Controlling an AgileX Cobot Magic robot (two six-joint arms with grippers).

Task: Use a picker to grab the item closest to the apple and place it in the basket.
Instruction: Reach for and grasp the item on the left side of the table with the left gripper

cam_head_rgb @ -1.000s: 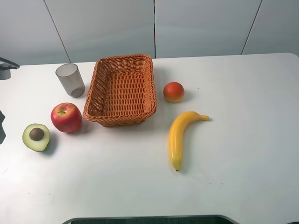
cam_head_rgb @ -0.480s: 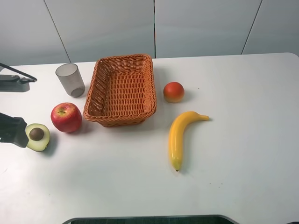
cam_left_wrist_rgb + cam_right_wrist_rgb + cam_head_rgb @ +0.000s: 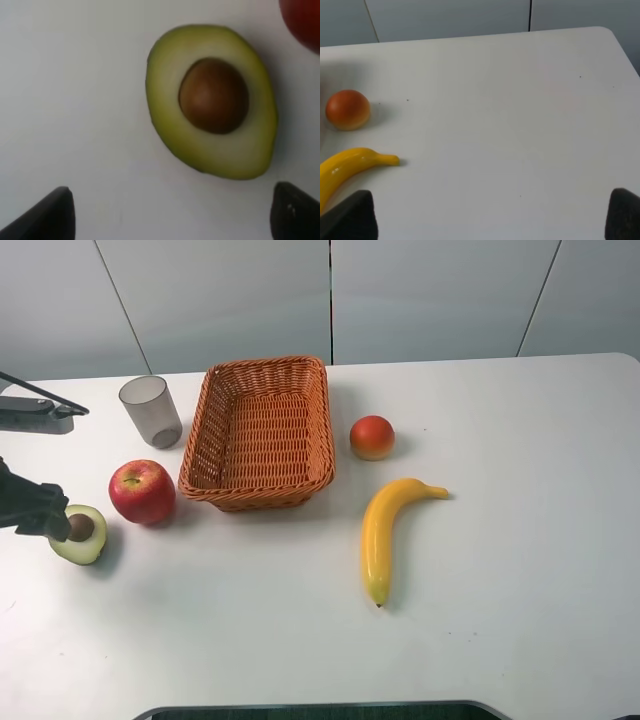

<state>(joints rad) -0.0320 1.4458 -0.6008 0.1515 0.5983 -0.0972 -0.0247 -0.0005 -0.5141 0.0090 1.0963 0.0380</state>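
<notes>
Zero steps of the task are finished so far. Avocado half (image 3: pixel 212 100) is the item nearest the apple (image 3: pixel 142 491), so I take it as the target. It lies cut face up on the bench (image 3: pixel 500 590) near the left edge, just beside the apple and apart from it.

Left pincer (image 3: pixel 172 215) is spread wide, tips showing either side in the wrist view with the avocado ahead of them. No contact visible, nothing pinched. From the high view one dark finger overlaps the avocado's left side; can't tell its height above the bench.

Right pincer (image 3: pixel 487 217) is spread too, holding nothing, out over the right side of the bench, with the banana (image 3: pixel 385 535) and the orange fruit (image 3: pixel 372 437) in its view.

Basket (image 3: pixel 255 502) sits toward the far edge, just right of the apple, nothing in it. Grey cup (image 3: pixel 151 411) stands beside the basket's far left corner.

Left to do, as I judge it: come down around the avocado, close, lift, carry past the apple, drop in the basket. Basically the whole job.
</notes>
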